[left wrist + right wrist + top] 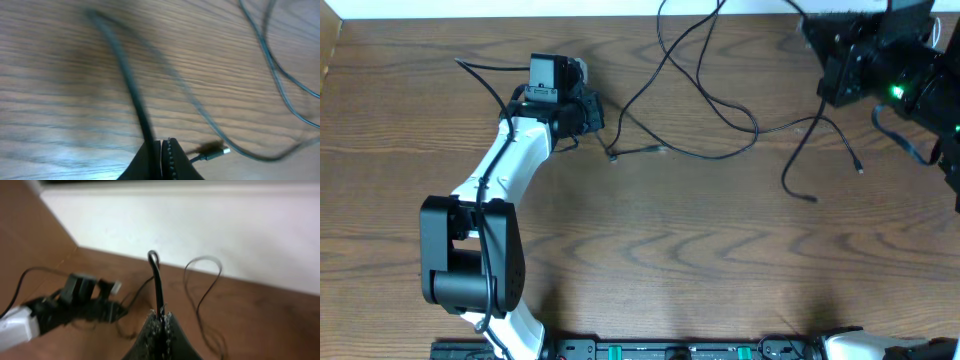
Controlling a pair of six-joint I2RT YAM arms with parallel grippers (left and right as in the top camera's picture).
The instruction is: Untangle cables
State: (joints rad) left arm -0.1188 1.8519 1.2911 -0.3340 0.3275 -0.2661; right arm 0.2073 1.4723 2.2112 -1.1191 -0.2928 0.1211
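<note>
- My left claw (161,150) is pinched shut on the black cable (127,80), which runs off blurry across the wooden table (50,110).
- A small silvery plug (220,148) lies on the wood just beside that claw.
- My right claw (160,321) is clamped shut too, with thin black cable poking straight up out of it and hooked over at the top.
- From overhead the cable is thin and dark, sprawled in loose crossing loops over the far middle of the table, between the arms.

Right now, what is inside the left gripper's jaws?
A black cable comes out from between the shut fingers of the left gripper and runs off across the table. The pinched stretch is covered by the fingers. A small plug lies beside them, outside the grip.
</note>
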